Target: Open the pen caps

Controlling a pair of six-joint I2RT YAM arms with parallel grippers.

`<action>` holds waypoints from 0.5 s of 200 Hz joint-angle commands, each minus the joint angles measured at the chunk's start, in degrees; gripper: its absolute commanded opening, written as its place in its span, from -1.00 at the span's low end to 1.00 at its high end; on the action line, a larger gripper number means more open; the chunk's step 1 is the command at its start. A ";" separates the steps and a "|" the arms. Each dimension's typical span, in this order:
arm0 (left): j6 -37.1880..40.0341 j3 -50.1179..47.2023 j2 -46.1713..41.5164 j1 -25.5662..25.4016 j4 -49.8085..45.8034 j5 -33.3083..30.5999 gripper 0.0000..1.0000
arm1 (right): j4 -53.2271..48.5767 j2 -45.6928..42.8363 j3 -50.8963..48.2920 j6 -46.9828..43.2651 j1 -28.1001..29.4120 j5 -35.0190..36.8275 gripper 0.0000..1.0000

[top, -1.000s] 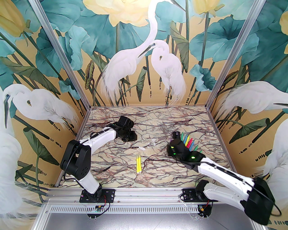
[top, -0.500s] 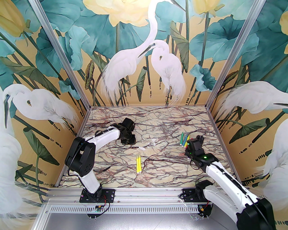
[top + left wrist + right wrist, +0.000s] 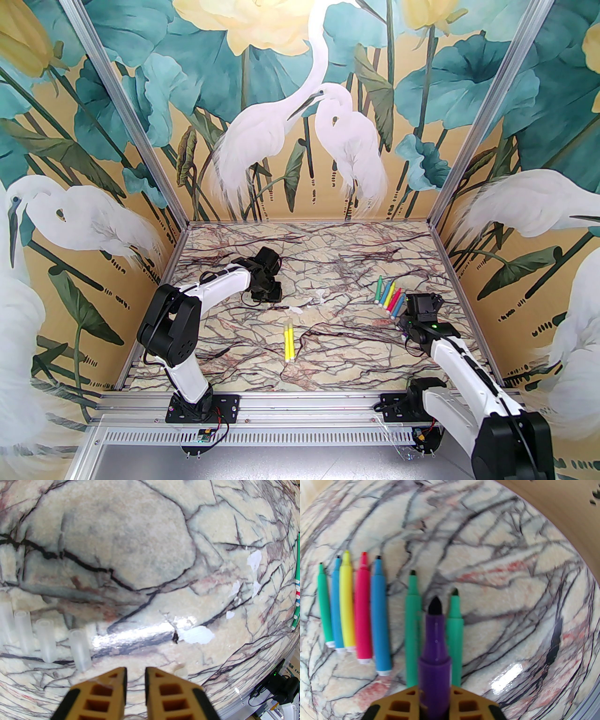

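Several see-through pen caps lie in a row on the marble table, just left of and ahead of my left gripper, which is shut with nothing visible between its fingers; it hangs left of centre. My right gripper is shut on a purple pen with its dark tip bare. Under and left of it lie several uncapped pens: green, blue, yellow, pink, blue and two more green. From above, the row of pens sits just left of my right gripper.
Two yellow pens lie side by side at the table's middle front, pale at their far ends. White scuffs mark the marble between the arms. The right wall stands off to the right of the pen row.
My right arm has swung rightward off the row of pens, uncovering them. The left arm has pulled back a little towards its base and stayed shut.
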 commanded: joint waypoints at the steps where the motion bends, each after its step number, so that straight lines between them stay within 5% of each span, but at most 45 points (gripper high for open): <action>1: 1.25 0.35 1.51 -0.22 -0.48 -0.68 -0.98 | 1.21 0.86 -0.21 1.61 -1.42 -1.16 -0.88; 100: 2.76 0.06 3.04 -0.27 1.90 1.70 -0.94 | -0.70 9.46 2.36 2.73 -4.39 -2.68 -0.85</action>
